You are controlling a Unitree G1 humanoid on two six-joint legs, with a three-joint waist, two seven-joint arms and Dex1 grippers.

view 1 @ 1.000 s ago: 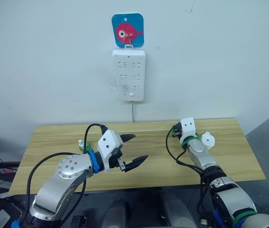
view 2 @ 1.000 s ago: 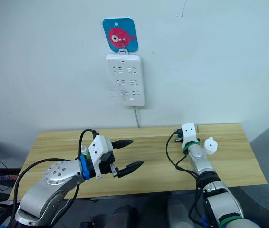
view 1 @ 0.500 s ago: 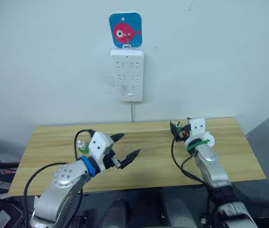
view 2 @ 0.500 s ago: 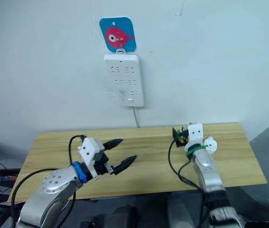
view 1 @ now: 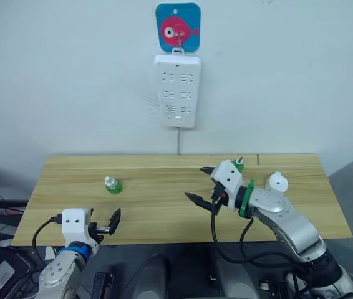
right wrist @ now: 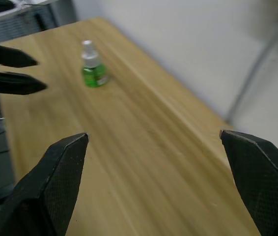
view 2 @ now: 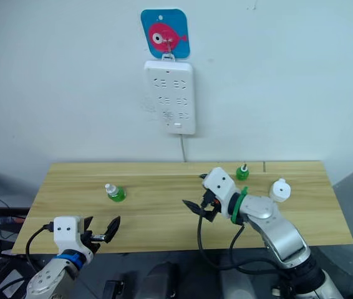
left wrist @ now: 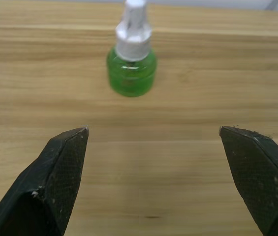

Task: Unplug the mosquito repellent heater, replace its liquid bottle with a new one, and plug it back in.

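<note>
A light wooden table (view 1: 164,212) with a visible plank grain stands against a white wall. Three small things rest directly on its top. At about nine o'clock from the table's middle, a green liquid bottle with a white cap (view 1: 111,185) stands upright, well apart from the others. At about two o'clock, near the back edge, a second small green bottle with a dark tip (view 2: 242,172) stands upright. Just beyond it, toward three o'clock, lies the white rounded mosquito repellent heater (view 1: 275,182), near that second bottle but not touching it.
</note>
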